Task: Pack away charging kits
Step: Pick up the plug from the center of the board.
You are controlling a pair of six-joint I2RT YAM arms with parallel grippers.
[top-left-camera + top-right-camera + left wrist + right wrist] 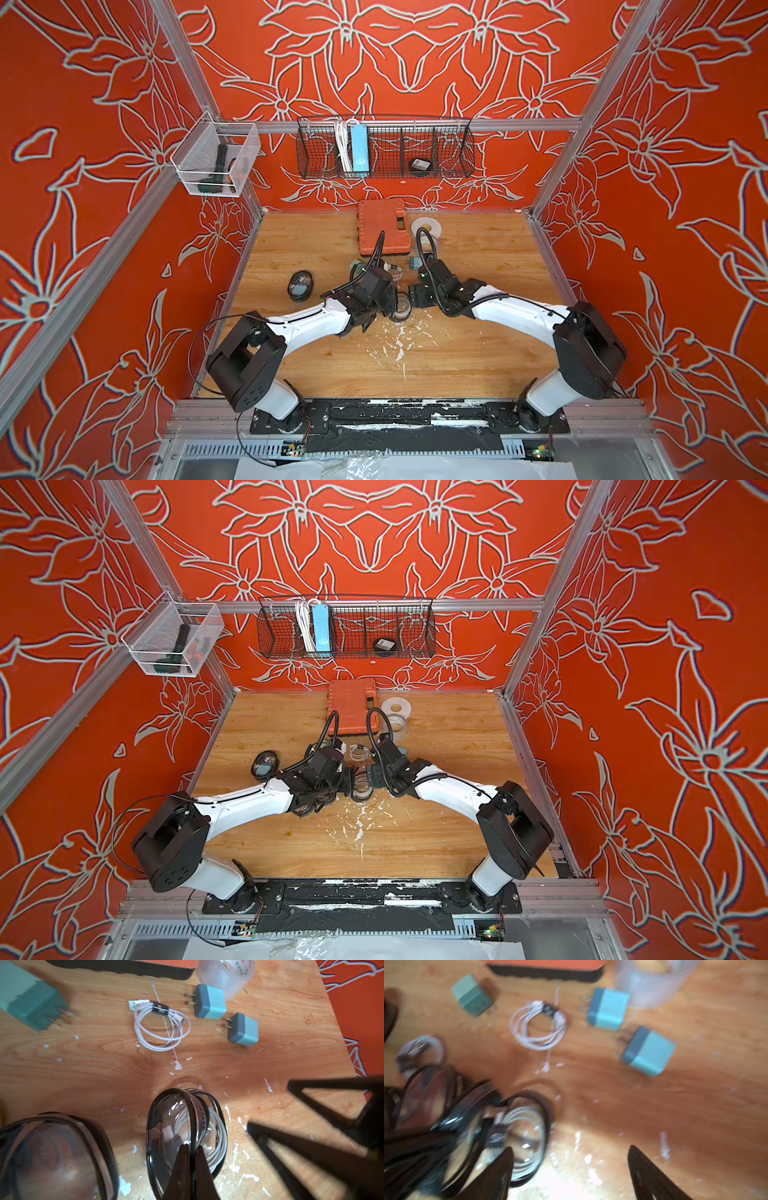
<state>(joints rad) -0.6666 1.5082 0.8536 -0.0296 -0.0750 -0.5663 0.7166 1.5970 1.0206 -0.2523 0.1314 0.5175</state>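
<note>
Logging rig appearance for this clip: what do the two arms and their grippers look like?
Both the left arm and right arm have glossy white link shells between bulky black joint housings. A ribbed black hose arches over each wrist. The left gripper and right gripper end in dark, tapered, pointed jaws.

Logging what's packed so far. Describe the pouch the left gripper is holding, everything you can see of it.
The pouch is oval, with a black rim and clear, glossy plastic faces. Its zippered mouth looks parted, and a coiled white cable lies inside. It is upright on edge over the wooden table, pinched at its rim by the shut left gripper.
</note>
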